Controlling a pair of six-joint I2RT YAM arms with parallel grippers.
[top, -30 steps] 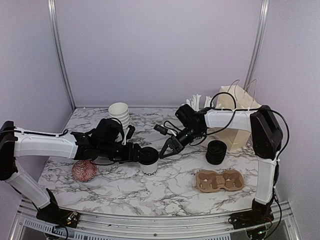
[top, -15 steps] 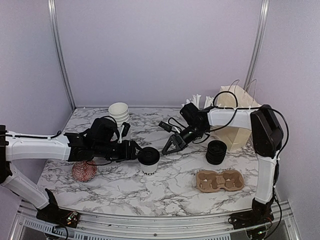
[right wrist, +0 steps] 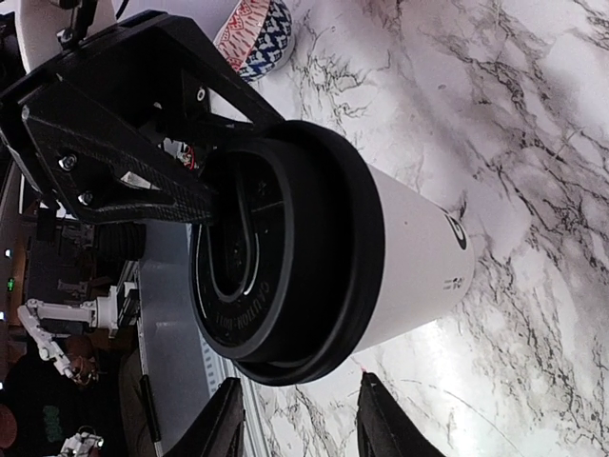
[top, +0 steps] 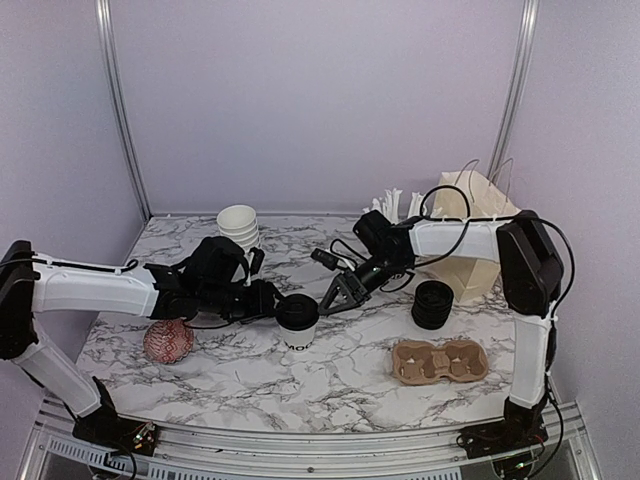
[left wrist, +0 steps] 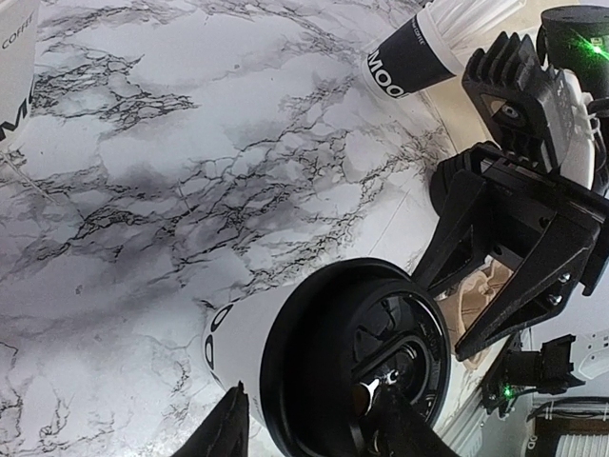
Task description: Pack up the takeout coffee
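the coffee cup [top: 298,325] stands upright between both grippers. the left gripper [top: 274,300], jaws apart, sits at its lid rim; the right gripper [top: 333,294], jaws apart, hangs just beside, nearer the cardboard tray [top: 440,361].

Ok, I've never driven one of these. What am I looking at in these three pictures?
Two robot arms are bolted at the near edge of a table. The wide picture looks down from above and behind them. The other two come from a camera on each wrist. On the table are a lidded cup, stacked cups, spare lids, a carrier, a paper bag and patterned bowls. The left hand straddles the cup's lid; whether it grips is unclear. The right hand is open close by, holding nothing.
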